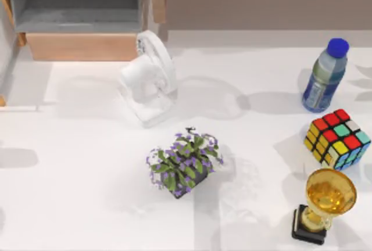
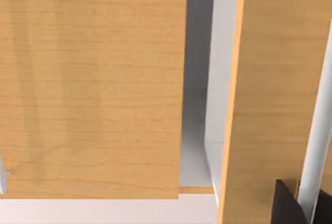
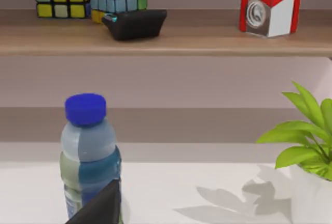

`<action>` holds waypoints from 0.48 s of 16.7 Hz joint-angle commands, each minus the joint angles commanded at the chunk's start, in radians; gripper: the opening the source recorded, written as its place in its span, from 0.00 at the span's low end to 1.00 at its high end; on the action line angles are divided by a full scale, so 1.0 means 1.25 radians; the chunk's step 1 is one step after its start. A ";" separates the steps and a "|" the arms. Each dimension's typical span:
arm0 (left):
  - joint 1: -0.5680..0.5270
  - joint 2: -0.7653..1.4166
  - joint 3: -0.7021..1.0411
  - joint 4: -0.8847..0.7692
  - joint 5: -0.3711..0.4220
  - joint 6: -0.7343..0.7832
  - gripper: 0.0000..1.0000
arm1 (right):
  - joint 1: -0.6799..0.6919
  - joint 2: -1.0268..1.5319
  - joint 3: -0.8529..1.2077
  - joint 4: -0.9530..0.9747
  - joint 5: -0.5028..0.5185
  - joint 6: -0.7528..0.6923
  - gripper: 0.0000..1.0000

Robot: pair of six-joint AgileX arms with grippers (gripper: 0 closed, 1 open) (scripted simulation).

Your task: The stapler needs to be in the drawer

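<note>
**Workcell status: drawer open, both hands at the far side of the counter**

The drawer [image 1: 81, 46] stands pulled out at the far left of the counter [image 1: 75, 181]. Its grey floor is exposed behind the orange-brown front panel. That floor is plain just behind the panel; no stapler can be seen there.

The white desk fan [image 1: 152, 76] lies just right of the drawer's front corner. A purple-flowered plant [image 1: 185, 161] sits near centre. On the right, from far to near, stand a blue-capped bottle [image 1: 324, 76], a colour cube [image 1: 337, 139] and a gold trophy [image 1: 325, 204].

The left hand [image 2: 288, 206] is close against wood panels [image 2: 93, 89] with a grey gap between them. Its open or closed state cannot be told.

The right hand [image 3: 98, 206] is just beside the bottle, facing the long shelf [image 3: 207, 40]. Its state cannot be told either.
</note>
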 joint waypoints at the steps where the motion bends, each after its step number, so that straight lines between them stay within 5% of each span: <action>1: -0.013 0.010 0.023 -0.013 -0.013 -0.001 0.00 | 0.000 0.000 0.000 0.000 0.000 0.000 1.00; 8: -0.040 0.033 0.074 -0.046 -0.043 -0.003 0.00 | 0.000 0.000 0.000 0.000 0.000 0.000 1.00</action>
